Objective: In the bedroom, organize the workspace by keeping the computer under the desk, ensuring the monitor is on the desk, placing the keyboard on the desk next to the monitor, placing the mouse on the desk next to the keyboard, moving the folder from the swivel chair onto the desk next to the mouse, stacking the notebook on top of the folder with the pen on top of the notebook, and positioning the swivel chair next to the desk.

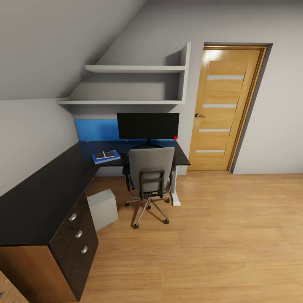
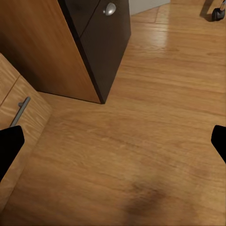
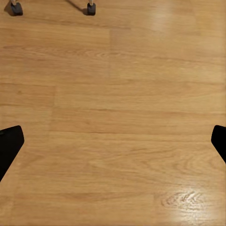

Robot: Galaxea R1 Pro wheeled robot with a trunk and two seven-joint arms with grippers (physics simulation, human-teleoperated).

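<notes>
Looking ahead from my head camera, the swivel chair [image 1: 150, 176] stands at the desk [image 1: 38, 198] before the monitor [image 1: 147, 125]; the folder [image 1: 106, 157] lies on the desktop with the notebook [image 1: 105, 155] on it, and the computer [image 1: 103, 208] sits under the desk. My left gripper [image 2: 113, 143] hangs spread wide over floor, the desk's drawer unit [image 2: 96, 35] just ahead. My right gripper [image 3: 113, 141] is equally wide, 2 chair casters [image 3: 91, 8] well ahead.

Wooden door [image 1: 225, 107], wall shelves [image 1: 134, 69] — plank floor [image 1: 219, 235].
</notes>
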